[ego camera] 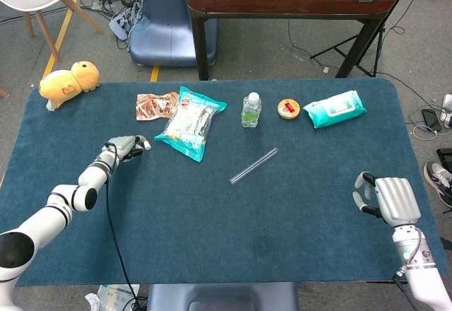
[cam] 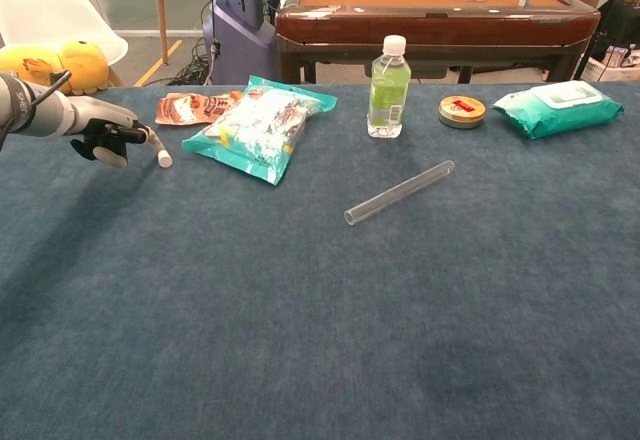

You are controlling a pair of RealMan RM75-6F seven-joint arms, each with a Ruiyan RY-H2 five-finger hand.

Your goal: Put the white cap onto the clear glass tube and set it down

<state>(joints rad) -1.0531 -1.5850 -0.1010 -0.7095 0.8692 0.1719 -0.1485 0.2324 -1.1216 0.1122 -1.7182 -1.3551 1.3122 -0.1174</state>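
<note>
A blue-carpeted bench (ego camera: 212, 240) is carrying everything in this scene, viewed from the robot's head and chest cameras. Along its far side are lying a teal wipes pack (ego camera: 335, 109), a teal-edged snack bag (ego camera: 189, 122), a yellow plush toy (ego camera: 68, 82) at the corner, a flat orange packet (ego camera: 156, 105), a small bottle (cam: 388, 87) of green liquid standing upright, and a round tin (ego camera: 288, 108). The right hand (ego camera: 387, 199) is hovering over the bench's near right corner, holding nothing, its fingers curled a little but apart. The left hand (cam: 108, 127) is reaching low toward the snack bag, one of its fingers (cam: 154, 141) extending to touch the white cap (cam: 165, 160), not yet gripping it. The clear glass tube (cam: 398, 192) is lying on its side mid-bench, well apart from both hands.
</note>
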